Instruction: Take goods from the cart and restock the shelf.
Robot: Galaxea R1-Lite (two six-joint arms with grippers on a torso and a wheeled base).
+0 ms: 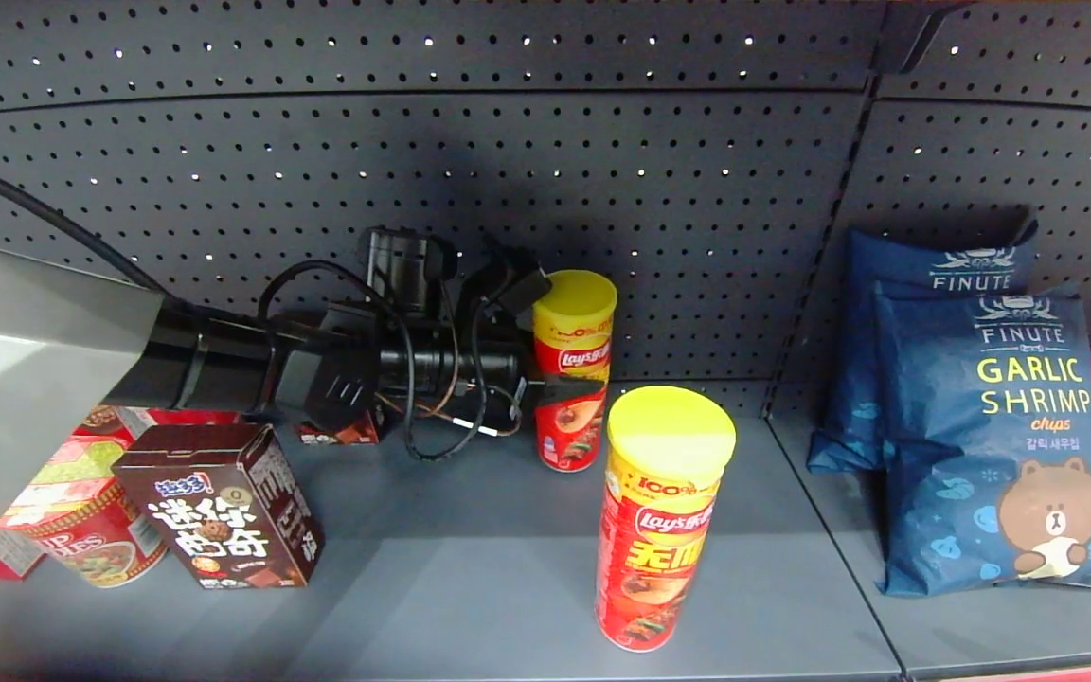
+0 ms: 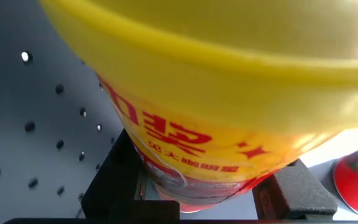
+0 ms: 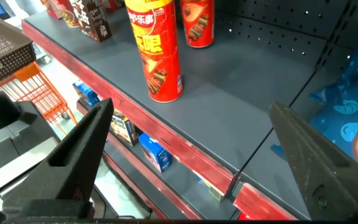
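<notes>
My left gripper (image 1: 568, 390) is clamped on the back chip can (image 1: 575, 327), one finger (image 1: 576, 388) across its red label. In the left wrist view the can (image 2: 185, 134) sits between my gripper's (image 2: 204, 193) dark pads (image 2: 298, 190). The can stands upright on the grey shelf (image 1: 470, 530), close to the pegboard (image 1: 470, 161). A front chip can (image 1: 664, 516) stands at 5 o'clock from it, apart. Chocolate box (image 1: 223, 502) and cup noodles (image 1: 81, 535) sit at 8 o'clock, blue chip bags (image 1: 981, 426) at 3 o'clock. My right gripper (image 3: 191, 109) hangs over the shelf's front edge, fingers (image 3: 79, 155) spread wide, holding nothing. An orange wire basket (image 3: 36, 93) is below.
</notes>
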